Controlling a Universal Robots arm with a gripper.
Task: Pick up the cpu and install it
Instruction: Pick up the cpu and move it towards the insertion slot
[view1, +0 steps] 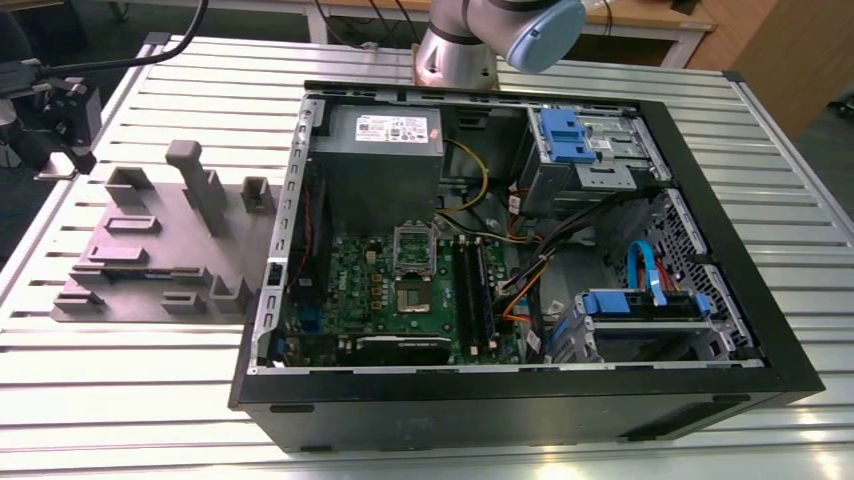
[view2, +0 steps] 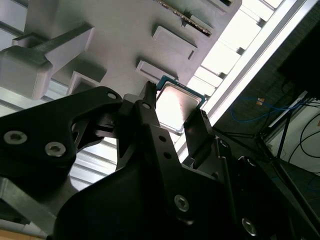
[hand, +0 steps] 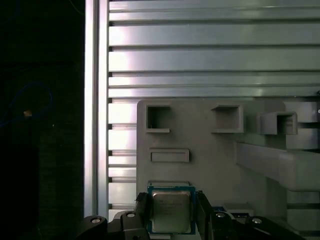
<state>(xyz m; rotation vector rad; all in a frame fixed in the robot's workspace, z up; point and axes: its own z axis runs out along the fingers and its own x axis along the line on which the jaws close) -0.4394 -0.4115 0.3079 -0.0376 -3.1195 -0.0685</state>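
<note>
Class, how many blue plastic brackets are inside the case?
2, both on the exterior view's right: the far blue bracket, and the near blue bracket closer to the camera. Others may be hidden.

We identify the work surface as a slatted aluminium table (view1: 134, 390), its long profiles separated by narrow dark grooves. In the first wrist view the slats (hand: 210, 55) carry soft bands of reflected light. In the second wrist view the same slats (view2: 235, 35) glare almost white.

Behind the table, in the exterior view, we note a desk (view1: 654, 15) with a wooden top on a white frame. A wood-coloured cabinet panel (view1: 787, 60) stands at the exterior view's right.

Beyond the table edge the floor (hand: 40, 150) is dark. In the second wrist view a thin blue cable (view2: 270, 106) and black cables (view2: 300, 132) lie on it.
</note>
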